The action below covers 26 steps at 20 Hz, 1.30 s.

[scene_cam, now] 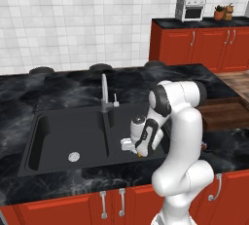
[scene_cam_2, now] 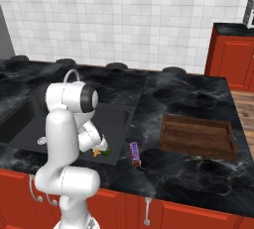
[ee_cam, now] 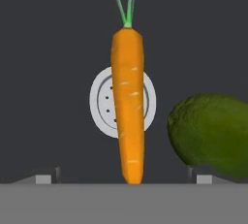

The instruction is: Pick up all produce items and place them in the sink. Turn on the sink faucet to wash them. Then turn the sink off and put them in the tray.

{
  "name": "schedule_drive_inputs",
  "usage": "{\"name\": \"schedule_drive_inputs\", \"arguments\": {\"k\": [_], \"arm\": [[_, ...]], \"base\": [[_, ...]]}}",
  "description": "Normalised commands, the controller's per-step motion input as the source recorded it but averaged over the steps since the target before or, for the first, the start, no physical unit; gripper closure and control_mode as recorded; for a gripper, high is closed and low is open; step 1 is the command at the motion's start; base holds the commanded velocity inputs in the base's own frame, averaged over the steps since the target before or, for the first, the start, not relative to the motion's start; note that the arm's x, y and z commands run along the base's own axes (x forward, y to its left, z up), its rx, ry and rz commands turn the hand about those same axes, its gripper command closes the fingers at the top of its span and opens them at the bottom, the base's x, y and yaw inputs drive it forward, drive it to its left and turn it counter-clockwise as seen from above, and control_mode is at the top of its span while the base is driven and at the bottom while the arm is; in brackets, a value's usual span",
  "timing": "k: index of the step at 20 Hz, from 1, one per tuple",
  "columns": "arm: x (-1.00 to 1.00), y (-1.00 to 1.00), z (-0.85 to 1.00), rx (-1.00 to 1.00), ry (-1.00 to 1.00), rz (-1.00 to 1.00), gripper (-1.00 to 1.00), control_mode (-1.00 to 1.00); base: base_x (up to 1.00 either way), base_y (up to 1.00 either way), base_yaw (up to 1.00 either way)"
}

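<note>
In the hand view the carrot (ee_cam: 129, 104) lies lengthwise between the open gripper (ee_cam: 123, 175) fingertips, lime (ee_cam: 210, 133) just right, over the drain (ee_cam: 123, 102).

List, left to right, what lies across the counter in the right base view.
sink → carrot → lime → packet → tray

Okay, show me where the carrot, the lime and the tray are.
carrot (ee_cam: 128, 102), hand view, middle of its orange body.
lime (ee_cam: 213, 133), hand view, middle of its green skin.
tray (scene_cam_2: 197, 135), right base view, bare wooden floor inside the rim.
</note>
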Motion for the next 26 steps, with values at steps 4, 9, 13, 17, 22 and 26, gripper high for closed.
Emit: {"name": "schedule_drive_inputs", "arguments": {"k": [4,9,13,17,22,26], "arm": [[-0.01,0.00,-0.04,0.00,0.00,-0.07,-1.00,-1.00],[-0.13,0.00,0.00,0.00,0.04,-0.08,-1.00,-1.00],[-0.15,0.00,0.00,0.00,0.04,-0.09,-1.00,-1.00],[-0.01,-0.03,-0.07,0.00,0.04,-0.07,-1.00,-1.00],[0.12,-0.01,-0.12,0.00,0.01,-0.01,-1.00,-1.00],[0.22,0.00,-0.18,0.00,0.00,0.00,-1.00,-1.00]], "base": [[0.00,0.00,0.00],[0.00,0.00,0.00],[0.00,0.00,0.00],[0.00,0.00,0.00],[0.00,0.00,0.00],[0.00,0.00,0.00]]}}
